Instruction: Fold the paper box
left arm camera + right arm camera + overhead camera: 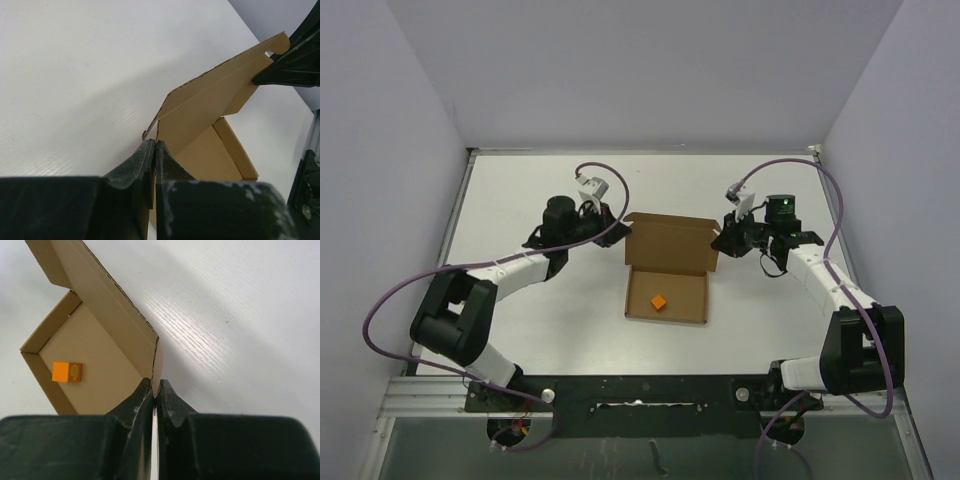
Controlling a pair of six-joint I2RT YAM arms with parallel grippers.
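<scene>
Right end effector (155,391) pinches box (102,335) holding '9' cube (67,372).

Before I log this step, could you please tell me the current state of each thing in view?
paper box: tray formed and open, lid flap raised, not yet closed.
orange cube: lying loose inside the tray.
left gripper: shut on the paper box, at the lid flap's left corner.
right gripper: shut on the paper box, at the lid flap's right corner.
</scene>
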